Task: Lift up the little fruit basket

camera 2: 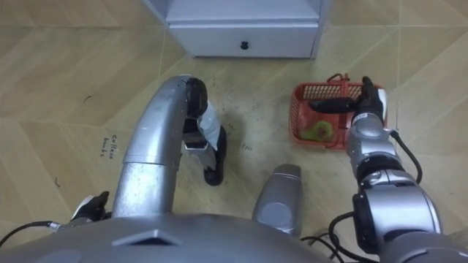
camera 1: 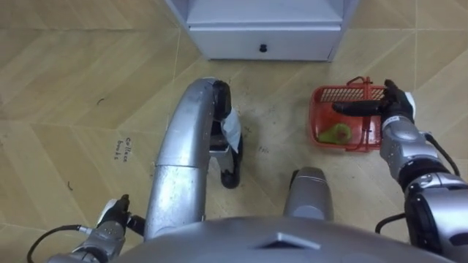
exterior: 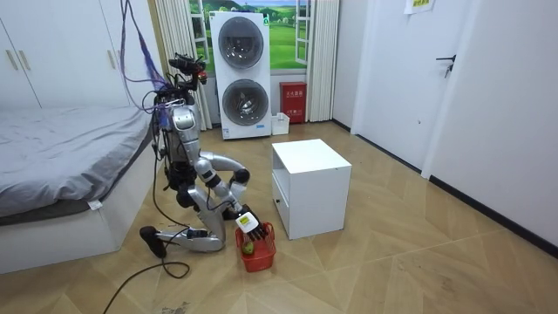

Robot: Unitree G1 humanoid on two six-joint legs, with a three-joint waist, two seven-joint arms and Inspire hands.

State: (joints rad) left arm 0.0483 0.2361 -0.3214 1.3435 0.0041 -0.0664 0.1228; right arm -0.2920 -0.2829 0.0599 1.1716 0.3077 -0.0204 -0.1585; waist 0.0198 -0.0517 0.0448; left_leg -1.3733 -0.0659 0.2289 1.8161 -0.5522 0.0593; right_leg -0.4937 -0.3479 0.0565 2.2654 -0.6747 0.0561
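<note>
Red plastic fruit basket (camera 1: pixel 340 93) sits on the floor off the white cabinet (camera 1: pixel 263 40)'s corner. My right hand (camera 1: pixel 395 109) stretches over it, fingers (camera 1: pixel 355 108) straight, gripping nothing. Hooking one side might spill the fruit (camera 1: pixel 338 133).

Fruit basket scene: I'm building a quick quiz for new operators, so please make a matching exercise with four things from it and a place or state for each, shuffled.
Things:
1. fruit basket
2. greenish fruit
3. white cabinet
4. right hand

Places or states:
A. lies inside the basket
B. stands ahead of the robot, with a dark knob on its drawer
C. reaches across the top of the basket
D. red, sitting on the wooden floor

Pairs: 1-D, 2-A, 3-B, 4-C
</note>
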